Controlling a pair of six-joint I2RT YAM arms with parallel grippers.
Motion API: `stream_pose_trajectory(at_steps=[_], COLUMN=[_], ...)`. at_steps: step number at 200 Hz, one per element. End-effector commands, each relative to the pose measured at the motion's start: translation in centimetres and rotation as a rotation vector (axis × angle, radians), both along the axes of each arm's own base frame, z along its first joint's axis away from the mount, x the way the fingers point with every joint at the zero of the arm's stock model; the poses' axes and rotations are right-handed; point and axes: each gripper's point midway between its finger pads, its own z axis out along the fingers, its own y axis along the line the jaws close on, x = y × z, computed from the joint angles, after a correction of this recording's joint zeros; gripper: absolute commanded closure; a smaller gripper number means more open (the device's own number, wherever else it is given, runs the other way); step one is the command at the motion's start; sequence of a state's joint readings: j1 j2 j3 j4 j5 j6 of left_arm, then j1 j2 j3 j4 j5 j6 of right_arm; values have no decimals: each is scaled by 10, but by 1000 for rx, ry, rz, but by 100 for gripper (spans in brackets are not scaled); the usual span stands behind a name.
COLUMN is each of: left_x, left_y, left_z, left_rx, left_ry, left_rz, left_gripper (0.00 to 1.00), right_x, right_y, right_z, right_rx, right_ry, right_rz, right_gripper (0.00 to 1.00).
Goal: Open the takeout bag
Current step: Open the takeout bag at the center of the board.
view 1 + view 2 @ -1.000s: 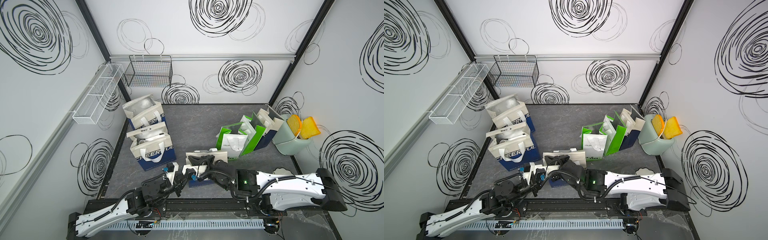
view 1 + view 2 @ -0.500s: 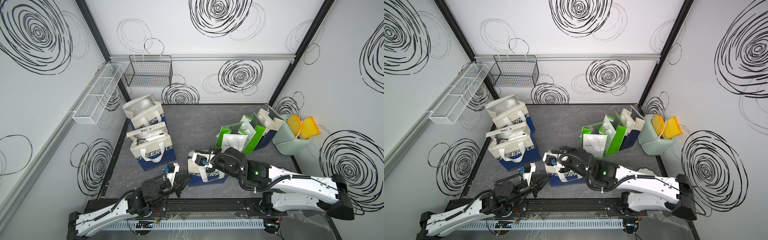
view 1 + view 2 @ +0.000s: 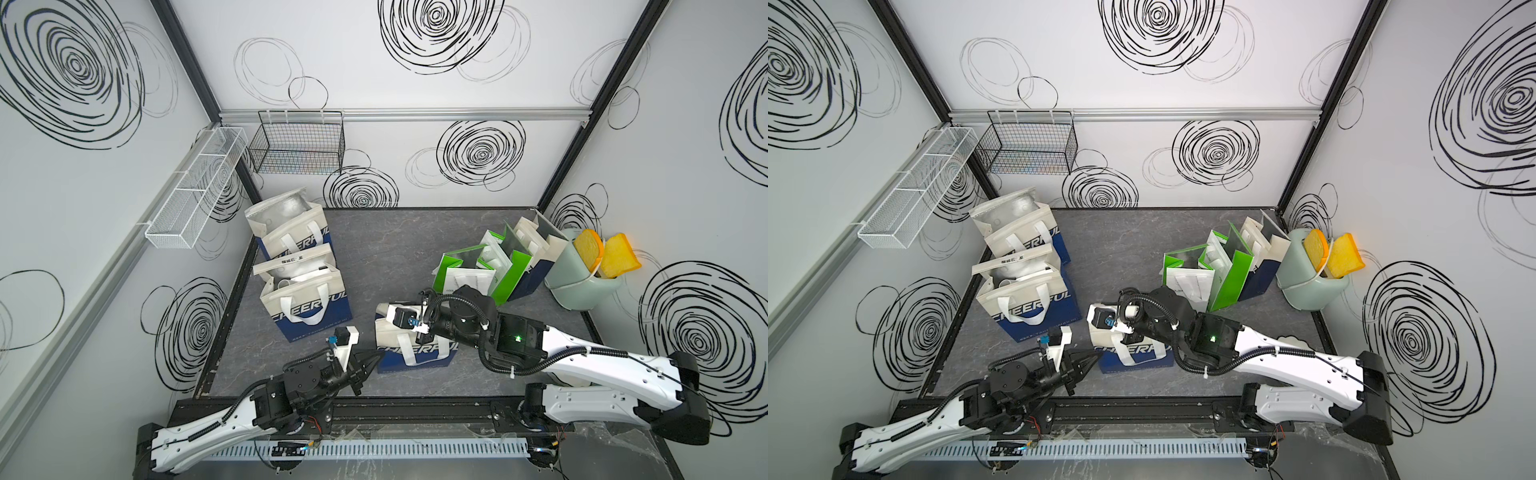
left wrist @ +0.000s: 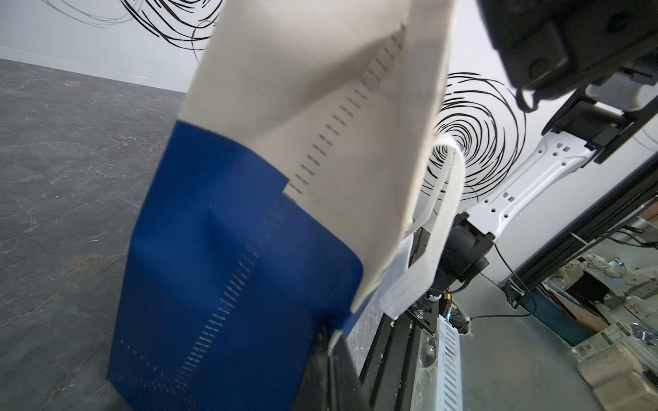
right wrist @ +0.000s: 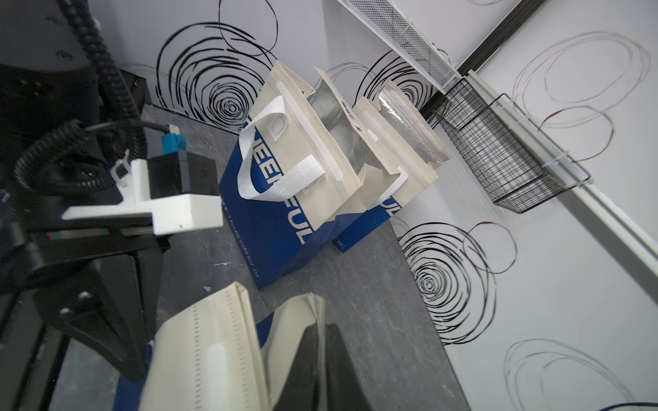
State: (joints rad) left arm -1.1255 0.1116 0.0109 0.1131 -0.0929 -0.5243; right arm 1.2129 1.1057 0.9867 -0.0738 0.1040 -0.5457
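- I see the left claw (image 3: 372, 358) closed, pinching the takeout bag (image 3: 415, 353) at its side edge.
- The right claw (image 5: 322, 332) is opening at its top rim.

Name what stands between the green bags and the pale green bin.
A navy-and-white bag stands there, open-topped; both top views show it.

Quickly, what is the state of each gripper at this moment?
Left gripper: closed, pinching the side edge of the bag.
Right gripper: opening at the top edge of the same bag.
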Motion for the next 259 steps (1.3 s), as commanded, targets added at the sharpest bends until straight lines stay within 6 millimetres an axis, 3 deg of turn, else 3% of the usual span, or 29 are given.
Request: stream_pose_trajectory(at_steps=[1, 17, 46, 104, 173, 259], left_x=[1, 1, 1, 2, 2, 1], left_y=[1, 1, 1, 1, 1, 1], left_z=[5, 5, 5, 5, 3, 4], left_rx=[-26, -26, -28, -29, -25, -26], left_ry=[5, 4, 3, 4, 11, 9], left_rz=[8, 9, 10, 13, 14, 8], left_gripper=[100, 100, 100, 100, 100, 100], right_x=[-6, -11, -18, -43, -25, -14], right_y=[1, 0, -7, -26, -46, -44], right_z=[31, 34, 30, -26, -30, -44], right_rx=[82, 84, 74, -43, -84, -159], right_ry=[11, 15, 9, -101, -238, -300], right_rz=[36, 51, 53, 32, -118, -165], right_gripper=[64, 58, 55, 52, 51, 56])
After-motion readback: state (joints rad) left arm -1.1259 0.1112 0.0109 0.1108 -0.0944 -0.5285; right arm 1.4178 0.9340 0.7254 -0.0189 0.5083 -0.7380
